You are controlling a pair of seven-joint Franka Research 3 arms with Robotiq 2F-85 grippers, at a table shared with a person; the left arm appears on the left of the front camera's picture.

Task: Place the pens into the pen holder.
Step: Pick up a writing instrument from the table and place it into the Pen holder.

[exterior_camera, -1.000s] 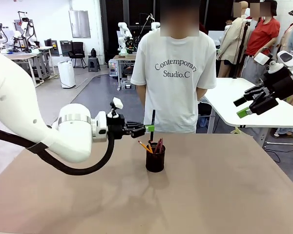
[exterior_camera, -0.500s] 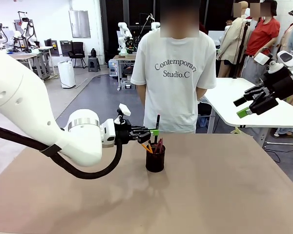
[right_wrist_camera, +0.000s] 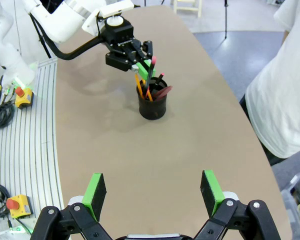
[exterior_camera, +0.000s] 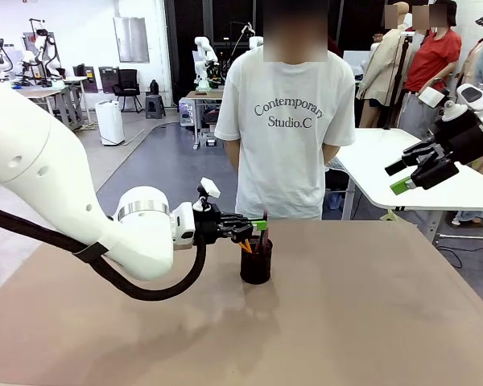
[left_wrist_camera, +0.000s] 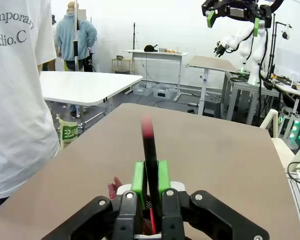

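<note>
Lowering over the last second, the left hand (exterior_camera: 260, 226) had carried the black pen (exterior_camera: 263, 229) from well above the pen holder (exterior_camera: 256, 261) down until its lower end sat inside the cup, its red tip (right_wrist_camera: 153, 60) pointing up. In the left wrist view the green pads (left_wrist_camera: 138, 176) were pinching the pen's shaft between them, though the grip looked as if it might be starting to loosen; I could not tell for sure. That put the last of the pens nearly home: the yellow-orange pencil (right_wrist_camera: 139, 84) and the dark-red pen (right_wrist_camera: 161, 92) already leaned in the holder, which stood mid-counter (exterior_camera: 370, 314) in front of the person (exterior_camera: 290, 121). The right hand (right_wrist_camera: 152, 192) hung spread wide and empty, well off to the side. Hidden from every view was the pen's lower end inside the mesh, so whether it touched bottom stayed unclear.
</note>
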